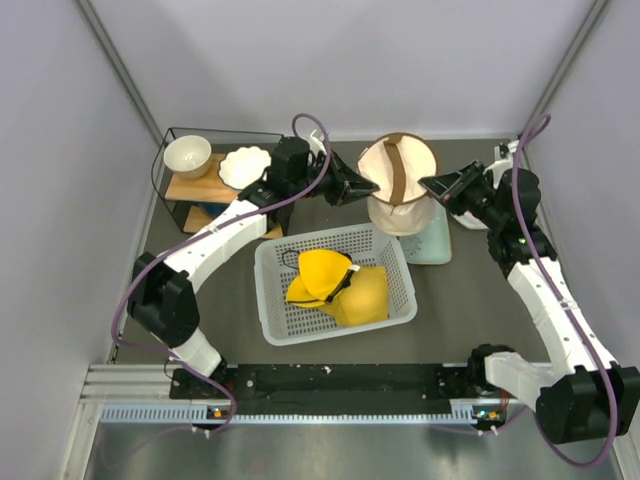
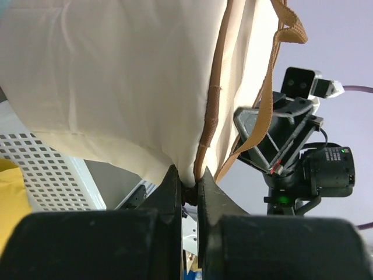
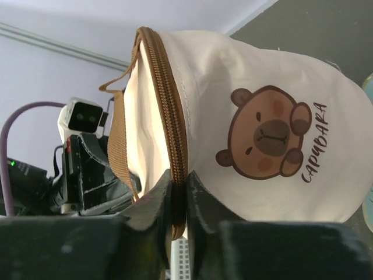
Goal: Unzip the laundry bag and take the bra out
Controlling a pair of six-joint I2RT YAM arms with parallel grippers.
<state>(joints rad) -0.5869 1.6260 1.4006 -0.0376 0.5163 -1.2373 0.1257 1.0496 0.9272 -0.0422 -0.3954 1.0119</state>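
Laundry bag [image 1: 380,165]: cream-beige soft fabric cylinder, upright at the far middle of the table [image 1: 230,295], 1 round end facing up. Brown strap [image 1: 398,172] ran across that top end, slack, looping off the fabric in the wrist views. Brown zipper [image 3: 172,116] followed the rim of the round end; teeth were closed along the stretch in view. Side wall carried 1 brown animal-face print [image 3: 265,134] with the word "CAPYBARA" beside it. Fabric was smooth, lightly creased and full-looking. The bag was pinched at 2 opposite points of the top rim: left gripper [image 2: 187,178] clamped on the brown trim, right gripper [image 3: 179,181] clamped on the zipper band. Contents were hidden.
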